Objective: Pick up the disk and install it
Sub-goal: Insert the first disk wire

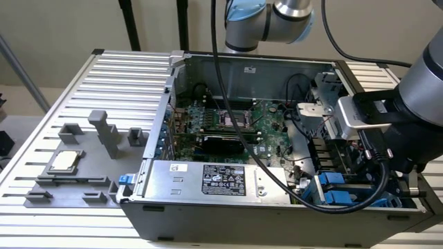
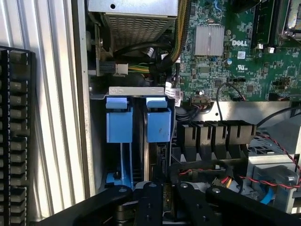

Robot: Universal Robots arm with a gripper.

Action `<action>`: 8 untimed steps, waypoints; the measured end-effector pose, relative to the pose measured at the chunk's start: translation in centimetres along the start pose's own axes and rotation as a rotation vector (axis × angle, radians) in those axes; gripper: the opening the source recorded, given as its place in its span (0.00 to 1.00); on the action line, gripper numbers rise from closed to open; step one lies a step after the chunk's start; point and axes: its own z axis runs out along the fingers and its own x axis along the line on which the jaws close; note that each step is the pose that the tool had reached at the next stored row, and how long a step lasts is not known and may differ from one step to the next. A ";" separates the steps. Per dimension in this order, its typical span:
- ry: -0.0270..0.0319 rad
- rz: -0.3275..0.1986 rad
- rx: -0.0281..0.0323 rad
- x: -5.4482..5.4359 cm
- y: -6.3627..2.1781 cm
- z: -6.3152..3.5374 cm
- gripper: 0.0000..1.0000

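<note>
Blue-railed disk [image 2: 157,136] seated edge-on in the computer case [image 1: 277,220] bay, hand [image 2: 162,200] just above, grip state unclear

A big grey computer case [image 1: 277,218] lies open on a ribbed metal counter [image 1: 104,83]. Inside it is a green board [image 1: 229,122] full of small parts. A silver box with a black label [image 1: 207,180] sits along the near side. The robot arm [image 1: 408,109] reaches into the case on the exterior view's right, with a thick black cable [image 1: 346,206] looping below it. Blue plastic pieces [image 1: 335,187] stand in the corner under the arm. On the exterior view's left, a grey holder [image 1: 76,166] carries a small square silver chip [image 1: 64,160].
</note>
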 end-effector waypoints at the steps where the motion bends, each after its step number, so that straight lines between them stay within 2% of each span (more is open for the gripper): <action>1: 0.0016 0.001 0.0003 0.0 0.00 0.00 0.16; 8: 0.0099 0.002 0.0076 -0.3 0.06 0.06 0.16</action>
